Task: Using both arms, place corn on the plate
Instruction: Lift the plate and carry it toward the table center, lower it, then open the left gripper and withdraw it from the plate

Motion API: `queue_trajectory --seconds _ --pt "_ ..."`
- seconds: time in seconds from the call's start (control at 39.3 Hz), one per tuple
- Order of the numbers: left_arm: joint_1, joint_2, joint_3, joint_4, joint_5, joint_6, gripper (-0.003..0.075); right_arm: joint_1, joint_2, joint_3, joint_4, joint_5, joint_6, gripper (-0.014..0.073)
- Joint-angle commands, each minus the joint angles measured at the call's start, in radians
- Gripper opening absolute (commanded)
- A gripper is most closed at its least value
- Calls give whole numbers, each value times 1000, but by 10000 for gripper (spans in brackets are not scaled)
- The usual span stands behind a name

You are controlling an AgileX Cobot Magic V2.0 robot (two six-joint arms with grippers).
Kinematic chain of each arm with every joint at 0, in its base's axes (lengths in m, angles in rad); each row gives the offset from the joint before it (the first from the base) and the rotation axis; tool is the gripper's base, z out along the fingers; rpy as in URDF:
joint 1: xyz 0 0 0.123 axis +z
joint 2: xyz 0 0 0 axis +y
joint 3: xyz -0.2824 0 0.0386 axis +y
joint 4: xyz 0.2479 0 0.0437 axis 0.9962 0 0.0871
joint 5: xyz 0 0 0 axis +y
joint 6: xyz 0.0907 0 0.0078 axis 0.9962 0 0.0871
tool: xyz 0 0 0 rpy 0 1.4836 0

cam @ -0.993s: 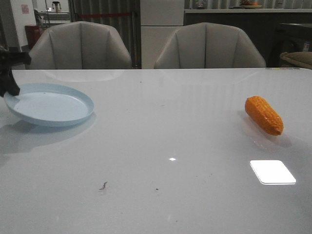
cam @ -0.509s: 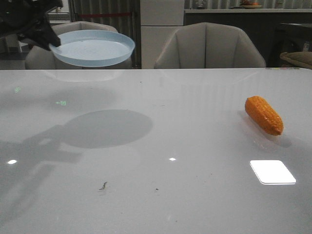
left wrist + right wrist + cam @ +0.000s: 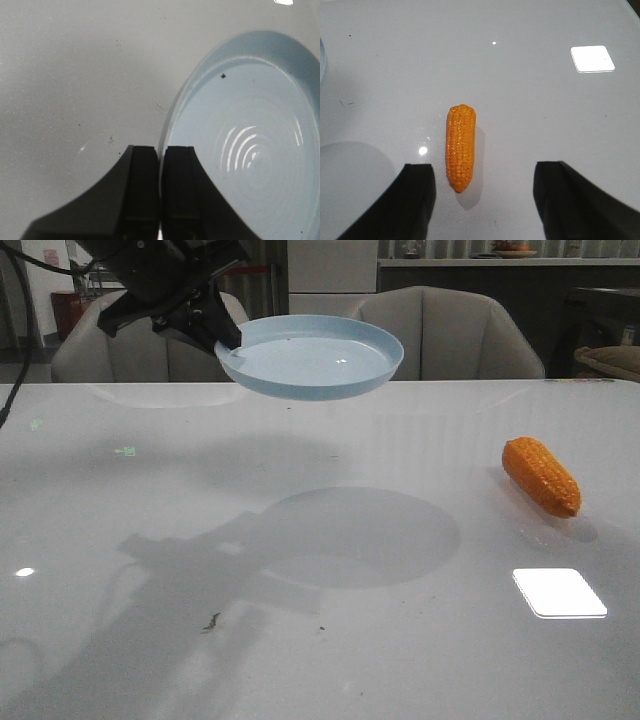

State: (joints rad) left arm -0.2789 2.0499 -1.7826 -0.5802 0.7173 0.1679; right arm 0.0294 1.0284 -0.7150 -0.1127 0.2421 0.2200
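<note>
My left gripper [image 3: 222, 340] is shut on the rim of the pale blue plate [image 3: 310, 355] and holds it level in the air above the table's back middle. In the left wrist view the black fingers [image 3: 142, 170] pinch the plate's rim [image 3: 167, 130]. The orange corn [image 3: 541, 475] lies on the table at the right. In the right wrist view the corn [image 3: 460, 147] lies ahead of my open right gripper [image 3: 485, 172], its tapered tip reaching between the fingers. The right gripper does not show in the front view.
The white glossy table [image 3: 320, 640] carries the plate's large shadow [image 3: 350, 535] at its middle. A bright light reflection [image 3: 559, 592] lies at the front right. Two grey chairs [image 3: 430, 335] stand behind the far edge.
My left arm has lifted the plate off the table's left side and carried it up and to the right. The corn has not moved.
</note>
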Motion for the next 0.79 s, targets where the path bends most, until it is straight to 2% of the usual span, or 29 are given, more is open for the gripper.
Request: queue_trajectory --seconds 0.0,0.2,0.43,0.51,0.69,0.76 --pt "-20 -41 -38 -21 -12 -11 94 -1 -10 -32 -9 -76 -1 530" --pt "-23 45 -38 -26 113 -11 96 -1 -10 -32 -9 -76 -1 530" --pt "-23 111 -39 -32 147 -11 107 -1 -10 -32 -9 -76 -1 530" --pt "-23 115 -41 -27 149 -11 150 -1 -10 -32 -9 -76 -1 530" --pt "-23 115 -41 -15 144 17 338 -1 -10 -32 -9 -76 -1 530" --pt "-23 115 -51 -15 144 17 370 -1 -10 -32 -9 -77 -1 530"
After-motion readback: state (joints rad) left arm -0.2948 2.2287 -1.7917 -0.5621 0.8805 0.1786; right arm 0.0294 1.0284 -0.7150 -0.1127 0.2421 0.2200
